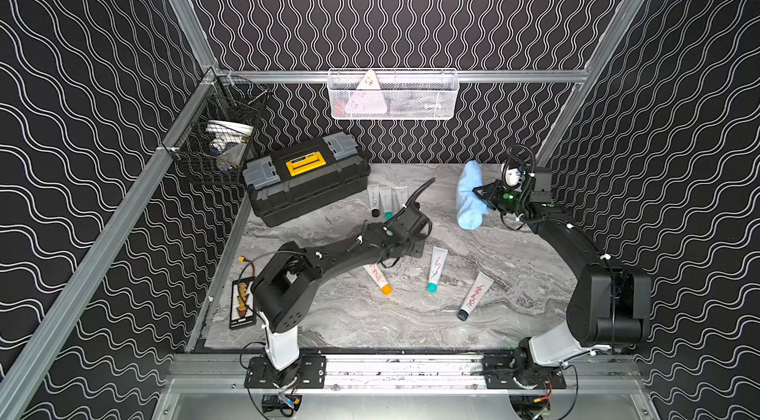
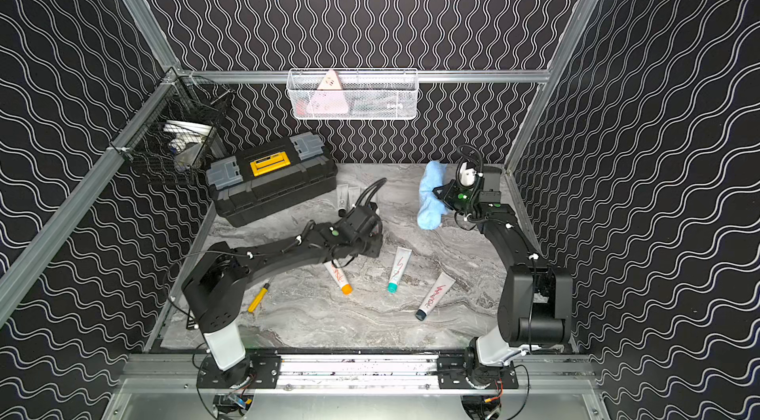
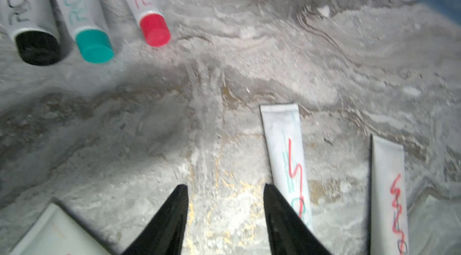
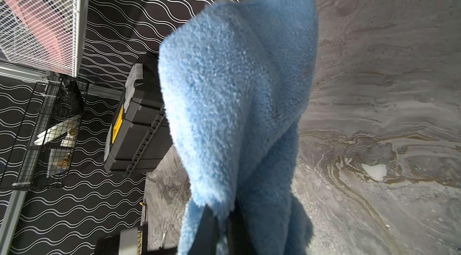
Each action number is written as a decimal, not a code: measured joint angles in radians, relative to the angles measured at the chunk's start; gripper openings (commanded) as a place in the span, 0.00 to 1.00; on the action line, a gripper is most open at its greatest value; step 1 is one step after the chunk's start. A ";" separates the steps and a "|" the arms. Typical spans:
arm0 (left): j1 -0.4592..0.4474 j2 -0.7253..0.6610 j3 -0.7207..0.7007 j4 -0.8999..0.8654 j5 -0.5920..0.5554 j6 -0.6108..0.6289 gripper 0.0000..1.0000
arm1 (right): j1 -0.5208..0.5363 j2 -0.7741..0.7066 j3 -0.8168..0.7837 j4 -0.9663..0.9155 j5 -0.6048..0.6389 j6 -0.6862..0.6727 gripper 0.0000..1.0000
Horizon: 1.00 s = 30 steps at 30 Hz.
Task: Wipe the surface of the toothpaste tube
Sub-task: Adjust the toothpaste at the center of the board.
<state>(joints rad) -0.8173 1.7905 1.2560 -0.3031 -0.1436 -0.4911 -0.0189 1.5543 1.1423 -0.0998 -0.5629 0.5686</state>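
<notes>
Closest to the lens in the left wrist view are the black fingers (image 3: 172, 216) of the left pincer (image 3: 225, 188). They're spread apart with nothing between them, just bare table (image 3: 249, 66) showing through the gap.

Just beside one finger lies the teal-cap scribbled tube (image 3: 284, 156). Its crimped end points away from the wrist, and its long axis runs pretty much the way the fingers point. So my read is the pincer only needs a small sideways shift toward the robot's right to straddle that tube across its width.

The dark-cap scribbled tube (image 3: 388, 166) lies farther off the same way. A corner of what's probably the orange-cap tube (image 3: 55, 231) pokes in on the opposite side.

The left arm is clearly the nearer one. The right pincer (image 4: 222, 231) is pressed together on the blue cloth (image 4: 237, 91), at the back right of the table and well apart from all three scribbled tubes.

On what each view gives you:
- **Caps:** the wrist cam cuts off the scribbled tubes' caps. Both top views show them, all toward the front edge.
- **Jaws:** from above, the left arm hides the pincer's jaws, so only the wrist cam shows they're apart.
- **Red cap:** the wrist cam also catches the red cap on the third of the clean-looking tubes (image 3: 79, 4) lined up near the toolbox (image 1: 306, 179). In a top view that cap sits behind the arm.
</notes>
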 measured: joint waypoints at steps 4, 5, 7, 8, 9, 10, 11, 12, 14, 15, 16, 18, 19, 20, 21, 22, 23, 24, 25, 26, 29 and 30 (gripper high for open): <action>-0.092 -0.036 -0.111 0.082 0.013 0.015 0.54 | 0.000 -0.013 0.007 -0.022 0.022 0.003 0.00; -0.113 -0.038 -0.129 0.101 0.014 0.016 0.54 | 0.001 -0.018 0.008 -0.027 0.026 0.004 0.00; -0.158 -0.036 -0.161 0.138 0.019 0.019 0.54 | 0.001 -0.023 0.011 -0.040 0.027 0.007 0.00; -0.175 -0.031 -0.168 0.151 0.021 0.020 0.54 | 0.001 -0.022 0.015 -0.053 0.029 0.007 0.00; -0.192 -0.018 -0.171 0.170 0.021 0.021 0.53 | 0.001 -0.022 0.021 -0.072 0.031 0.007 0.00; -0.205 -0.002 -0.172 0.187 0.021 0.021 0.53 | 0.001 -0.021 0.024 -0.089 0.031 0.007 0.00; -0.213 0.010 -0.172 0.194 0.020 0.021 0.53 | 0.001 -0.021 0.025 -0.097 0.031 0.006 0.00; -0.224 0.023 -0.172 0.200 0.019 0.021 0.53 | 0.002 -0.022 0.024 -0.111 0.031 0.006 0.00; -0.233 0.041 -0.179 0.214 0.016 0.021 0.52 | 0.003 -0.029 0.012 -0.133 0.031 0.006 0.00; -0.237 0.048 -0.182 0.220 0.016 0.021 0.51 | 0.003 -0.034 0.006 -0.146 0.031 0.006 0.00; -0.238 0.053 -0.185 0.221 0.016 0.021 0.51 | 0.004 -0.040 0.002 -0.160 0.034 0.005 0.00; -0.238 0.057 -0.191 0.232 0.011 0.021 0.50 | 0.006 -0.048 -0.002 -0.179 0.042 -0.005 0.00; -0.238 0.059 -0.195 0.239 0.009 0.021 0.49 | 0.010 -0.055 -0.009 -0.183 0.048 -0.006 0.00; -0.238 0.061 -0.197 0.245 0.008 0.021 0.48 | 0.013 -0.062 -0.021 -0.183 0.052 -0.011 0.00; -0.238 0.064 -0.200 0.252 0.005 0.021 0.48 | 0.017 -0.070 -0.035 -0.193 0.053 -0.012 0.00; -0.238 0.070 -0.202 0.259 0.004 0.021 0.47 | 0.020 -0.074 -0.047 -0.200 0.060 -0.013 0.00; -0.238 0.076 -0.203 0.261 0.002 0.021 0.47 | 0.024 -0.075 -0.053 -0.206 0.066 -0.013 0.00; -0.238 0.082 -0.203 0.264 0.001 0.021 0.45 | 0.027 -0.075 -0.060 -0.214 0.072 -0.014 0.00; -0.238 0.089 -0.204 0.266 0.001 0.021 0.44 | 0.031 -0.075 -0.062 -0.219 0.077 -0.019 0.00; -0.238 0.092 -0.205 0.266 0.001 0.021 0.42 | 0.034 -0.075 -0.062 -0.224 0.080 -0.024 0.00; -0.238 0.096 -0.209 0.274 -0.003 0.023 0.38 | 0.044 -0.075 -0.062 -0.235 0.092 -0.031 0.00; -0.238 0.096 -0.210 0.276 -0.006 0.023 0.37 | 0.046 -0.074 -0.062 -0.241 0.099 -0.033 0.00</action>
<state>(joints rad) -1.0554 1.8866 1.0458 -0.0273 -0.1497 -0.4683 0.0273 1.4799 1.0801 -0.3405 -0.4641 0.5354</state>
